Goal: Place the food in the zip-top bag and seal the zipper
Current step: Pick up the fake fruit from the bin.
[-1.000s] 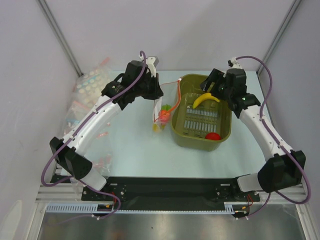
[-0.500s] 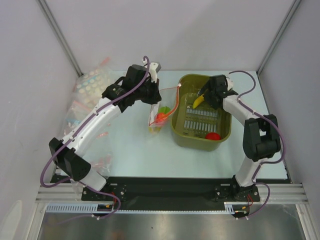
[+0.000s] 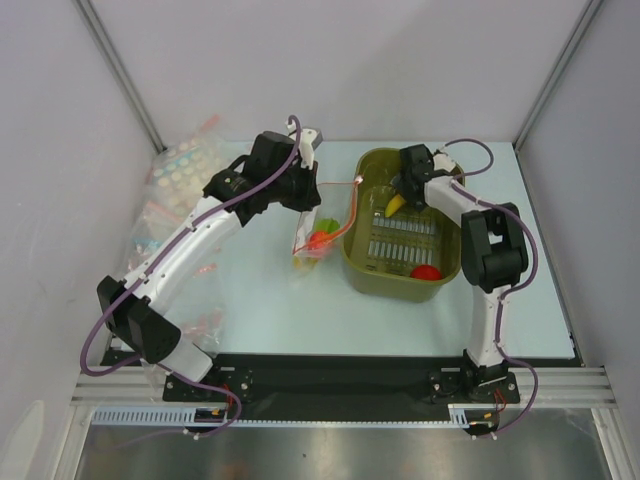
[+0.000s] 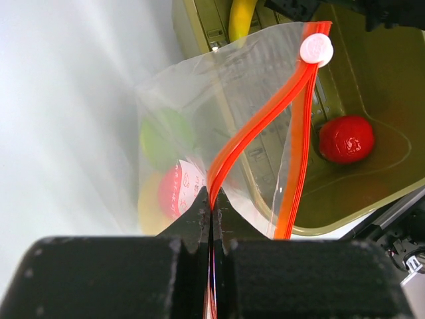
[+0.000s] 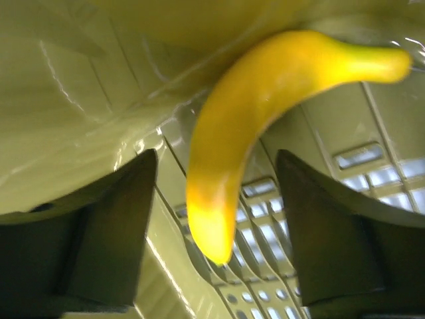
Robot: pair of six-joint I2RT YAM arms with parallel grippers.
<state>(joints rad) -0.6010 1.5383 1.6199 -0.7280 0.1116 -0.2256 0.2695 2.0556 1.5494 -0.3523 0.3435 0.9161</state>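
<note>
My left gripper (image 4: 211, 210) pinches the zipper (image 4: 264, 121); my right gripper (image 5: 216, 222) is spread astride the banana (image 5: 265, 100) in the basket (image 5: 60, 126).

The zip-top bag (image 4: 219, 86), clear and floppy, was held up just beside the basket (image 3: 352, 262), pinched at its zipper (image 4: 265, 114) by the closed jaws of the left gripper (image 4: 211, 211). The orange-red zipper's two tracks stood apart, leaving the mouth unsealed, with a white slider (image 4: 316, 48) at the far end. Inside the bag lay a red round fruit (image 4: 174, 191) with a pale label, a green piece (image 4: 163, 136) beside it, and something yellowish, too blurred to tell. The yellow banana (image 5: 252, 113) lay tilted in the basket near its wall, between the parted jaws of the right gripper (image 5: 216, 219), with gaps on both sides. A second red fruit (image 4: 345, 138) sat on the basket floor.
</note>
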